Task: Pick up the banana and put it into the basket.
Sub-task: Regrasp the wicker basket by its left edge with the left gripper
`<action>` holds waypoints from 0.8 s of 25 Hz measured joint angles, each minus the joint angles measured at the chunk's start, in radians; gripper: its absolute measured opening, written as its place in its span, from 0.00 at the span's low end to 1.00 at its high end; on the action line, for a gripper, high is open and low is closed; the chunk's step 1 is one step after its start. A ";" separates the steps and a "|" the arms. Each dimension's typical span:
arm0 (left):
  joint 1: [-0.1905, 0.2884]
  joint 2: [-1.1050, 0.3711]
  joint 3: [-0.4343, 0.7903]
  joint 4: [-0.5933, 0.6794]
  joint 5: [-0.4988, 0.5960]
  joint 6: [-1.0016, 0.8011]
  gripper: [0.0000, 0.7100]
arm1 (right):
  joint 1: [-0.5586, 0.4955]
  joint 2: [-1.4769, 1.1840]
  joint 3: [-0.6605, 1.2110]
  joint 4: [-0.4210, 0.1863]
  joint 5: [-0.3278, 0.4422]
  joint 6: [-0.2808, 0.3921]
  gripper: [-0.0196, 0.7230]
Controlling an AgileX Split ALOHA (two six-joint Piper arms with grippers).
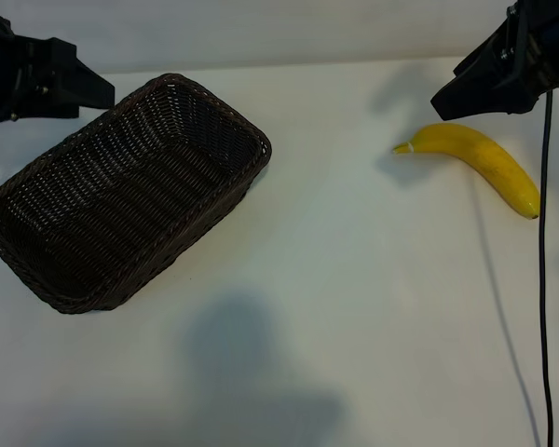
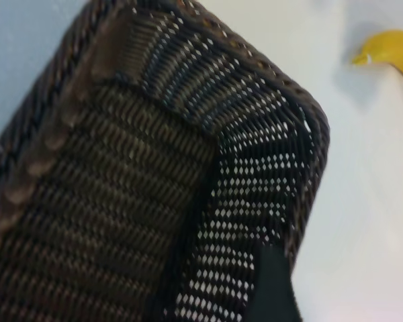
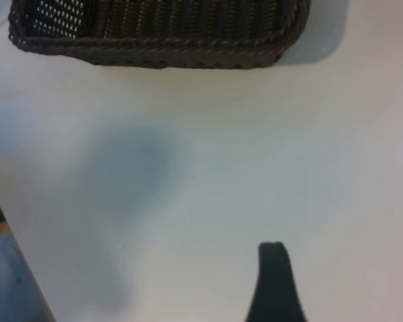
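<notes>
Yellow curved banana lies just below the open, empty right gripper, long axis diagonal; open left gripper hangs over the dark woven wicker basket

1. I see the basket on the left half of the table, set at a slant
2. The banana lies on the table well to the right, apart from the basket
3. My left gripper hangs by the basket's far left rim
4. My right gripper sits just behind the banana, seemingly not touching
</notes>
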 joint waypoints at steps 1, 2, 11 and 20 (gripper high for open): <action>0.000 -0.001 0.000 0.000 0.012 -0.008 0.77 | 0.000 0.000 0.000 0.000 -0.001 0.000 0.72; 0.000 -0.006 0.000 0.000 0.021 -0.023 0.77 | 0.000 0.000 0.000 0.000 -0.001 0.000 0.72; 0.000 -0.215 0.001 0.187 0.053 -0.280 0.77 | 0.000 0.000 0.000 0.000 -0.006 0.000 0.72; 0.000 -0.351 0.001 0.698 0.191 -0.706 0.77 | 0.000 0.000 0.000 0.000 -0.023 0.000 0.72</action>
